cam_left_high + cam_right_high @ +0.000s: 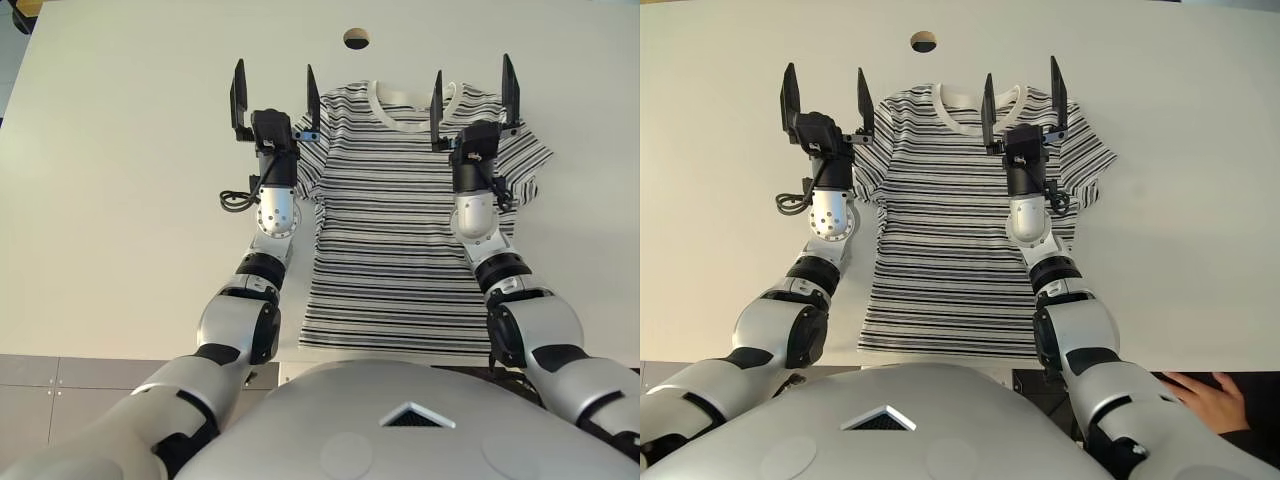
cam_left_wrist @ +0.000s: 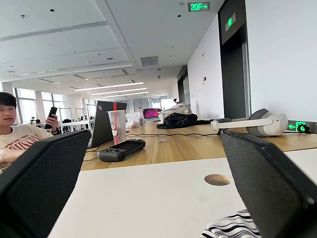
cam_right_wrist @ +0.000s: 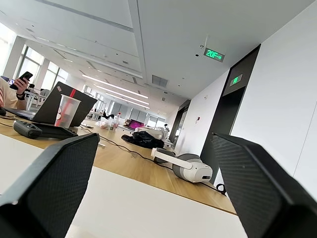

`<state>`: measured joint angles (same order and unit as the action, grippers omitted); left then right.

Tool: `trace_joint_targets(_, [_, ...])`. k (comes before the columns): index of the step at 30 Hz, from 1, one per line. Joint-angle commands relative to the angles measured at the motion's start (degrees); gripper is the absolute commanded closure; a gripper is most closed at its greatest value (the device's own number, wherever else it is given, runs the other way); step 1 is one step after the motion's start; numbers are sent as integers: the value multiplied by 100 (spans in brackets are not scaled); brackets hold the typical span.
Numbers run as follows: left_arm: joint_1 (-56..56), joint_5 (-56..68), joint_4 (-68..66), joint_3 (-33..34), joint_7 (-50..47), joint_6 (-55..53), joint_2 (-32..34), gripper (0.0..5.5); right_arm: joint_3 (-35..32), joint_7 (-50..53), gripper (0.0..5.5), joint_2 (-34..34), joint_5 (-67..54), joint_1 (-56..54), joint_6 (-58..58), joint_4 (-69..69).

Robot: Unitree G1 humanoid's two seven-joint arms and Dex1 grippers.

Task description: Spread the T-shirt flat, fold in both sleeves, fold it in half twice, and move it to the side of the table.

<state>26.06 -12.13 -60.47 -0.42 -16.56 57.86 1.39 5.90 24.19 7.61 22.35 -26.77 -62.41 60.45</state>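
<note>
Right arm (image 1: 478,215) hides part of the T-shirt (image 1: 390,230)

Striped T-shirt (image 1: 940,240) flat on white table (image 1: 1185,150).

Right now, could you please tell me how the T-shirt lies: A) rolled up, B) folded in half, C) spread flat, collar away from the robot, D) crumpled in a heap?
C: the T-shirt lies flat at full length on the table, collar at the far end.

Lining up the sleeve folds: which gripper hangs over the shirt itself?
The right gripper, open above the T-shirt near its right shoulder. The left gripper, also open, is mostly over bare table, just reaching the left sleeve.
</note>
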Motion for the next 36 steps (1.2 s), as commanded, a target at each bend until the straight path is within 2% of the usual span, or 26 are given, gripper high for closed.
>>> trace_joint_targets(1, [100, -22, -24, -22, 29, 0, 23, 64, 43, 37, 132, 0, 49, -65, -26, 13])
trace_joint_targets(6, [69, -49, 146, -29, 32, 14, 67, 64, 120, 165, 132, 3, 240, -20, -70, -215])
trace_joint_targets(8, [-88, -166, 613, 10, -65, 8, 225, 64, 124, 161, 132, 44, 303, 43, -134, -615])
trace_joint_targets(12, [-697, -698, 2041, 215, -126, -472, 911, 64, -106, -31, 132, 456, 346, 628, 28, -1951])
trace_joint_targets(16, [-1313, -1896, 3376, 455, -206, -1592, 1886, 64, -387, -347, 132, 863, 318, 1255, 512, -3267])
trace_joint_targets(20, [-1422, -3104, 3423, -127, 389, -2491, 2938, 64, -625, -629, 132, 1172, 445, 1629, 948, -4347])
trace_joint_targets(25, [-1076, -3902, 2958, -1053, 1272, -3058, 3576, 64, -1005, -835, 132, 1451, 441, 1989, 1347, -5273])
trace_joint_targets(29, [-430, -4411, 2318, -1683, 1228, -3394, 3631, 64, -1242, -953, 132, 1609, 407, 2251, 1555, -5626])
trace_joint_targets(36, [479, -4913, 1058, -2923, 734, -3150, 3133, 64, -1185, -888, 132, 1566, 712, 2341, 1665, -5638])
